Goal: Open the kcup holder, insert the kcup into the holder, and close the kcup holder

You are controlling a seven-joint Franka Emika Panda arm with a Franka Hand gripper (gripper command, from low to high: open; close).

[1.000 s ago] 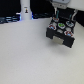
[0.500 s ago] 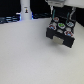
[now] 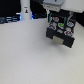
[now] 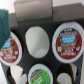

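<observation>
Kcup holder (image 3: 60, 34) sits on the white table (image 3: 25, 57) toward the exterior view's right, drawer out, with the gripper (image 3: 56, 11) directly above it. Wrist view looks straight down on an empty round slot (image 4: 36, 40) among filled pods (red-labelled ones (image 4: 68, 40) either side). Jaw state cannot be told; no kcup visibly held.

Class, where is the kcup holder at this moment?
The kcup holder sits at the exterior view's upper right on the white table, under the gripper, right of the white post.
</observation>
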